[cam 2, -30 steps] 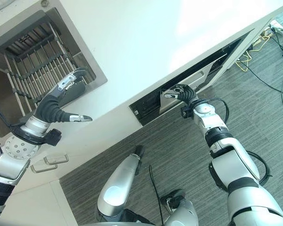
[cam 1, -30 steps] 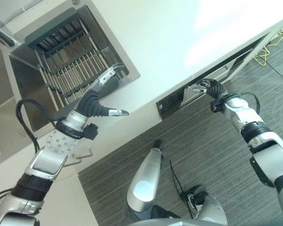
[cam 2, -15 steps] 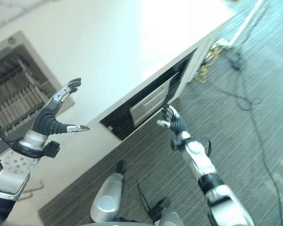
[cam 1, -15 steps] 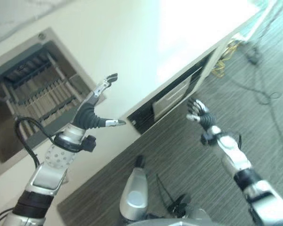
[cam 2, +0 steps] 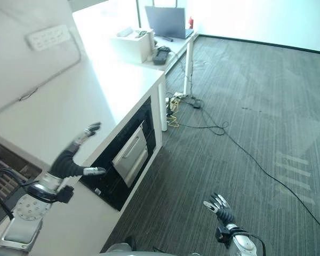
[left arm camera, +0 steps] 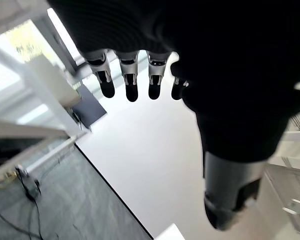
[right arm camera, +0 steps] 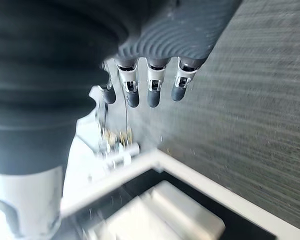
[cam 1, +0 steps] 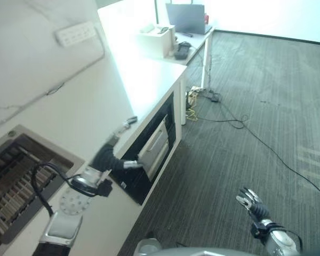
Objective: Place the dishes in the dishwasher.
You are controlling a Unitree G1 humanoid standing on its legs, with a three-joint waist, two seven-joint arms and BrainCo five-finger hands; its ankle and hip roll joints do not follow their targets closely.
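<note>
The dishwasher point(cam 1: 153, 150) sits under the white counter point(cam 1: 144, 80): a silver front panel with a handle in a black recess, also visible in the right wrist view as a pale panel point(right arm camera: 165, 212). My left hand point(cam 1: 106, 157) hovers open above the counter's edge beside it, fingers point(left arm camera: 130, 80) straight and holding nothing. My right hand point(cam 2: 220, 206) is open over the carpet, fingers spread, well apart from the dishwasher. The sink point(cam 1: 16, 178) with its metal rack lies at the lower left. No dish is in view.
A power strip point(cam 2: 48, 37) is on the wall above the counter. At the counter's far end stand a white box point(cam 2: 132, 45) and a laptop point(cam 2: 168, 21) on a desk. Cables point(cam 2: 202, 120) trail across the grey carpet point(cam 2: 245, 106) near the desk legs.
The camera has swung up toward the room. My right hand has come away from the dishwasher front and moved out over the carpet. The left hand stays raised and open.
</note>
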